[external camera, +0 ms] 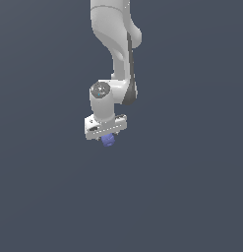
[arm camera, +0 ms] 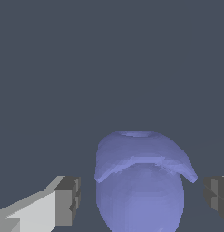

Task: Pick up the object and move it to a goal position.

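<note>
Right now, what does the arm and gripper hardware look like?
Glossy white rounded arm links with a dark grey seam down one side and a grey round joint cap. The gripper is a white rectangular block; its fingers are white with blocky dark grey pads. No cables or markings visible.

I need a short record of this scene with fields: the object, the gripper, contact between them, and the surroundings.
object: small blue-purple lumpy blob, directly under the gripper block
gripper: white, on the arm's end, fingers on either side of the blob
finger pads: dark grey, a gap shows between each pad and the blob
contact: none visible in the wrist view
surroundings: plain dark grey-blue background; no goal marker visible
</note>
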`<action>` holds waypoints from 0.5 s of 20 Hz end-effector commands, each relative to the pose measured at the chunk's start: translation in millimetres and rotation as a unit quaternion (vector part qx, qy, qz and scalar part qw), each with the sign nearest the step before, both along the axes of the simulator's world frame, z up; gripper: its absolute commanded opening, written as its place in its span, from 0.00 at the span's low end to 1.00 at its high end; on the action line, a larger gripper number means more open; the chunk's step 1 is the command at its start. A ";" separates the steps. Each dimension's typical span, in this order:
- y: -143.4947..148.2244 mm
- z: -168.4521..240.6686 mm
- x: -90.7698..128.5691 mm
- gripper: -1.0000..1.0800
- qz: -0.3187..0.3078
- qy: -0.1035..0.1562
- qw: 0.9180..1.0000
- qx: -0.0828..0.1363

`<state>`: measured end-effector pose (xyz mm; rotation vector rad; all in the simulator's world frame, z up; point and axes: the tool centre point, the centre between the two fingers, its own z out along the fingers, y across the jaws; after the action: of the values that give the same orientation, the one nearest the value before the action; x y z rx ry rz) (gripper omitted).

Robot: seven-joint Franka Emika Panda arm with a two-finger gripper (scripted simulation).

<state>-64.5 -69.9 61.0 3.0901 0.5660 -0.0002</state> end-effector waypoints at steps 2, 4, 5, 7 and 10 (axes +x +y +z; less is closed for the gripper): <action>0.2 -14.7 -0.4 0.96 0.001 0.000 1.000 0.000; -0.1 -19.2 -0.1 0.96 0.001 0.000 1.000 0.000; -0.1 -20.6 0.1 0.96 0.001 0.000 1.000 0.000; -0.2 -21.6 0.3 0.96 0.001 0.000 1.000 0.000; -0.2 -21.6 0.3 0.00 0.001 0.000 1.000 0.000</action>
<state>-64.1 -70.6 40.4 3.0896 0.5673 0.0010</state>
